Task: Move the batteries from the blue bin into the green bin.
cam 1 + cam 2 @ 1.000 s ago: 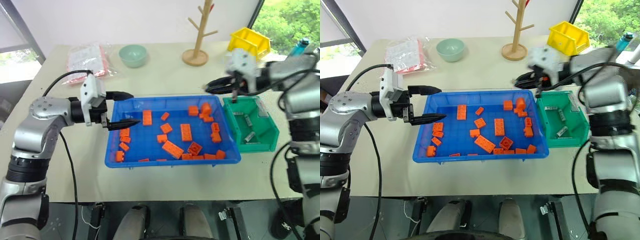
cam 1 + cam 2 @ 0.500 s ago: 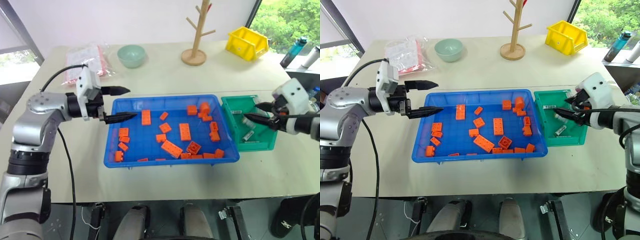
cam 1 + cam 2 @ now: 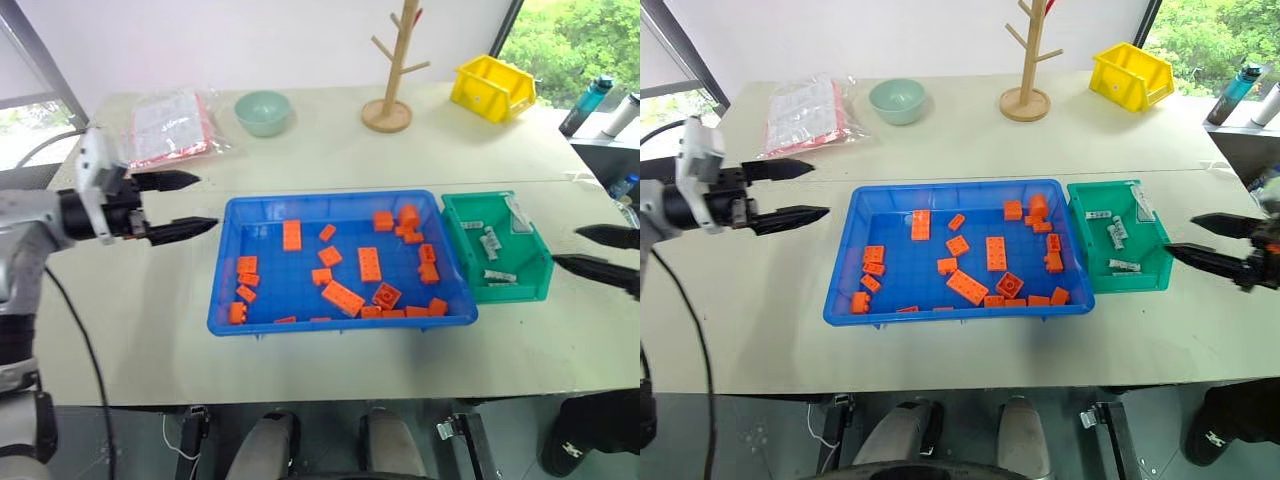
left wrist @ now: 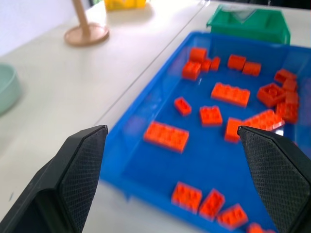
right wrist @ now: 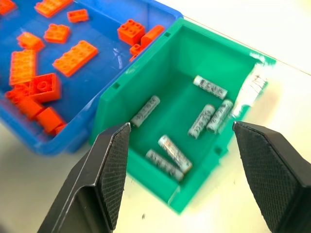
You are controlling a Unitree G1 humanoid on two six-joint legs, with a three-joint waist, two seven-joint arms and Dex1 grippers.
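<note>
Non-task items on the surface (image 3: pixel 970 150)

A wooden peg stand (image 3: pixel 1029 62), a mint bowl (image 3: pixel 897 99), a yellow bin (image 3: pixel 1132 74) and a plastic packet (image 3: pixel 807 108) are seen at the far side.

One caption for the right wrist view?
Six silver-grey cylindrical batteries lie in the small green plastic bin.

The right gripper (image 3: pixel 1210 243) is cut off at the picture's edge, its arm out of frame.
</note>
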